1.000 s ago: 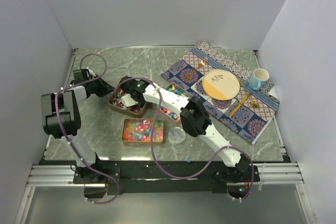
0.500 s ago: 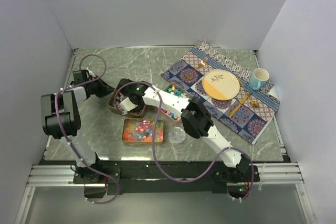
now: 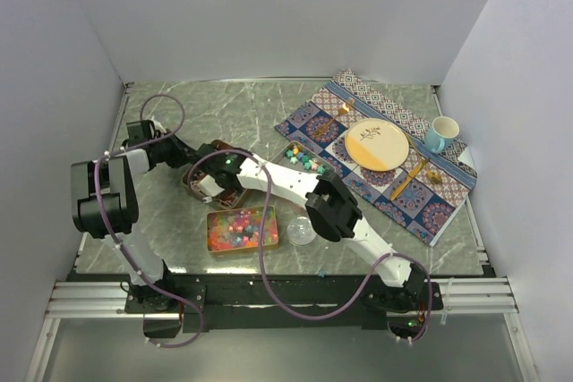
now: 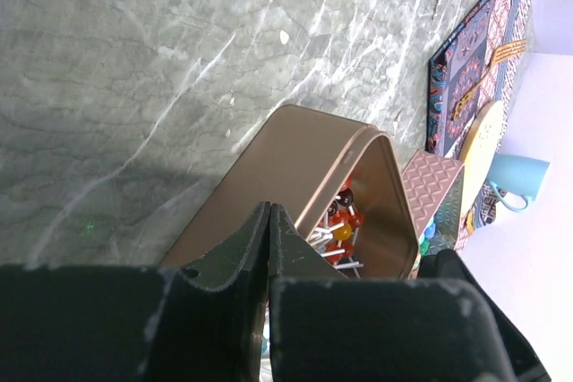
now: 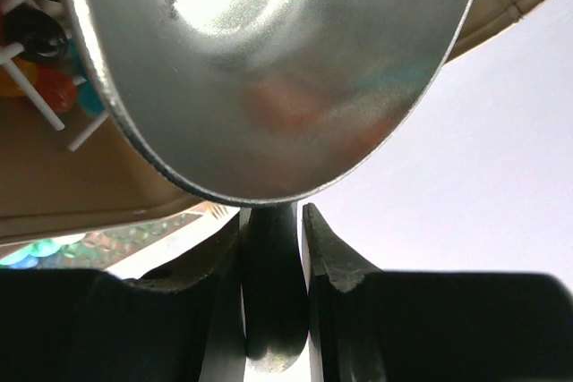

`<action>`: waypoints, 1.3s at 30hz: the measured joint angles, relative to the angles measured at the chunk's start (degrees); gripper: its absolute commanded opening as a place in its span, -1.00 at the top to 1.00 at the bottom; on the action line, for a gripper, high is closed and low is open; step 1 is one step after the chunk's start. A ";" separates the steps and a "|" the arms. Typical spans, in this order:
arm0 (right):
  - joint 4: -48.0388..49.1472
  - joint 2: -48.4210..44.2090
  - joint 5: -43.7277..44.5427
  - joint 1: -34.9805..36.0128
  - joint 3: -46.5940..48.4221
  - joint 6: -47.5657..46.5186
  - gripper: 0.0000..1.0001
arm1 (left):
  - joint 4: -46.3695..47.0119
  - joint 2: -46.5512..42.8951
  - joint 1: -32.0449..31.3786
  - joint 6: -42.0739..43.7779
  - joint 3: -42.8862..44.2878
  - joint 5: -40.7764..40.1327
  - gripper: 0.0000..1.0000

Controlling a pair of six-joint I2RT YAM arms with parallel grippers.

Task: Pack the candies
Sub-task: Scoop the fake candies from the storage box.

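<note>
A copper tin (image 3: 235, 196) at left centre holds stick sweets (image 4: 338, 221), red, orange and dark, which also show in the right wrist view (image 5: 36, 42). My right gripper (image 3: 218, 181) hangs over this tin and is shut (image 5: 273, 221) on the dark handle of a shiny metal scoop (image 5: 269, 69). My left gripper (image 3: 185, 165) is shut (image 4: 269, 212), its tips against the tin's outer wall (image 4: 304, 145). A second copper tin (image 3: 211, 245) in front holds glossy orange-pink beads (image 3: 240, 228). Chunky pastel candies (image 3: 304, 160) lie in a tray to the right.
A clear round lid (image 3: 301, 233) lies beside the bead tin. A patterned cloth (image 3: 430, 212) at the right carries a plate (image 3: 378, 144), gold cutlery (image 3: 410, 178) and a blue cup (image 3: 440, 134). Grey walls close in the table on three sides.
My right gripper has carried the scoop left and nearer, over the stick-sweet tin. The bead tin has shifted slightly nearer and left. My left gripper is still shut beside the stick-sweet tin.
</note>
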 measured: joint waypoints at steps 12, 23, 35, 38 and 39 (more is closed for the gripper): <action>-0.68 1.44 -12.55 -4.35 -0.55 11.52 1.00 | -0.39 -0.92 0.00 0.31 -0.07 0.02 0.63; 7.39 -5.60 -27.15 -9.68 -11.69 12.87 1.00 | -4.39 1.66 2.91 1.77 9.27 4.57 0.52; 16.83 -13.22 -28.39 -10.21 -24.57 12.72 1.00 | -8.79 1.84 5.90 4.24 10.71 7.13 0.49; 18.95 -13.77 -27.26 -10.10 -26.01 13.27 1.00 | -9.25 1.84 6.49 4.66 10.71 7.13 0.49; 19.82 -14.12 -26.84 -10.05 -26.73 13.49 1.00 | -9.44 1.84 6.67 4.81 10.71 7.13 0.49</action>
